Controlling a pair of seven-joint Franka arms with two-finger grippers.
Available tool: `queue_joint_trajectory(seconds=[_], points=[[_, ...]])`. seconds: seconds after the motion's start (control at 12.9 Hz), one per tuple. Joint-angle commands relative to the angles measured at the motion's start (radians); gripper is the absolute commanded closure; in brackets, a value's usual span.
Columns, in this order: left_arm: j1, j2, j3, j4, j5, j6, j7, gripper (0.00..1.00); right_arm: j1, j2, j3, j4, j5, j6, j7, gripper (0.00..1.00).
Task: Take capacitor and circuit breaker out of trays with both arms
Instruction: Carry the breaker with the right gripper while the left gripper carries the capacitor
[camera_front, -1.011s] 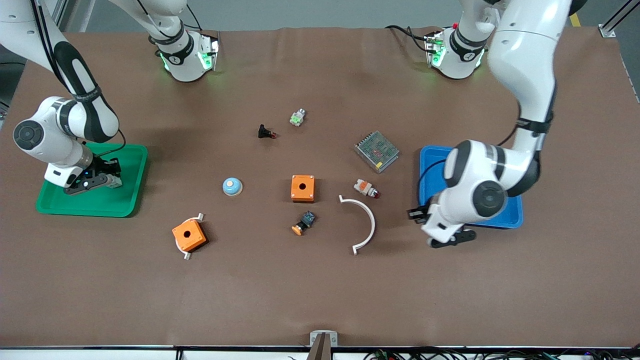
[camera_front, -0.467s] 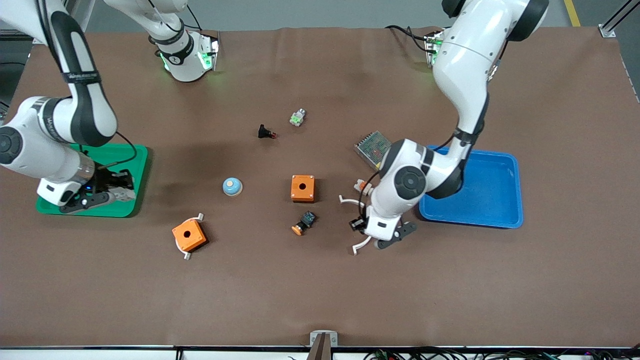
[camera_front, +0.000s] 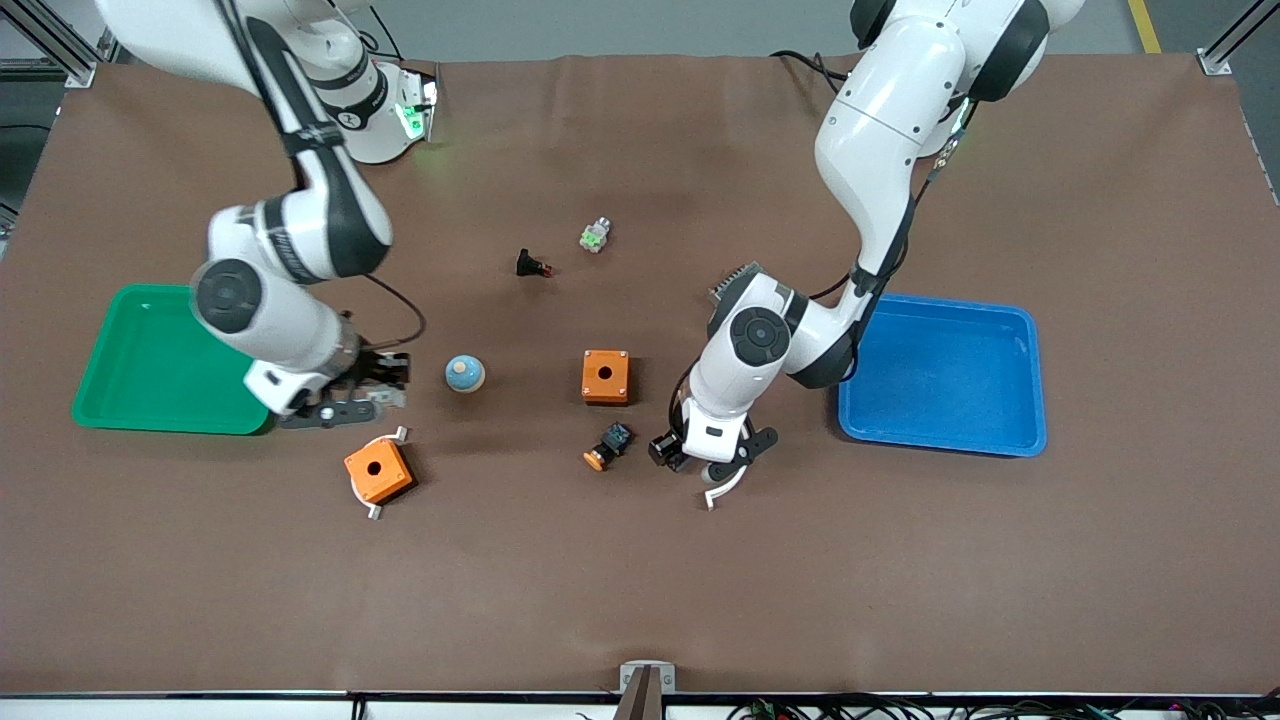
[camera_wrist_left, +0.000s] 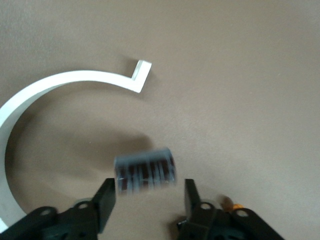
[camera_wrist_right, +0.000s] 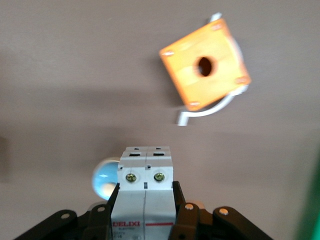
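Note:
In the left wrist view the capacitor, a dark oblong block with silvery-blue stripes, shows blurred between the tips of my left gripper. The jaws stand wider than the block, with a gap at one finger. In the front view the left gripper hangs over one end of the white arc. My right gripper is shut on the breaker, a white-grey block with two screws; its red lever does not show. In the front view the right gripper is over the table between the green tray and the blue dome.
An orange box on a white bracket lies just nearer the camera than the right gripper. Another orange box and an orange-capped button lie mid-table. The blue tray sits at the left arm's end. A black red-tipped part lies farther back.
Both arms have swung from their trays toward the middle: the right gripper with the breaker off the green tray, the left gripper from the blue tray's edge to over the white arc.

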Motion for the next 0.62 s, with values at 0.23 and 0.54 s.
queue_joint_trajectory(seconds=[0.23,0.54], points=[[0.036,-0.101,0.014,-0.007,0.017,-0.023,0.004,0.01,0.119,0.220,-0.012,0.144,0.081,0.109,0.189,1.00],[0.123,-0.240,0.013,-0.104,0.016,-0.137,0.190,0.01,0.204,0.304,-0.013,0.230,0.080,0.110,0.364,0.99]])
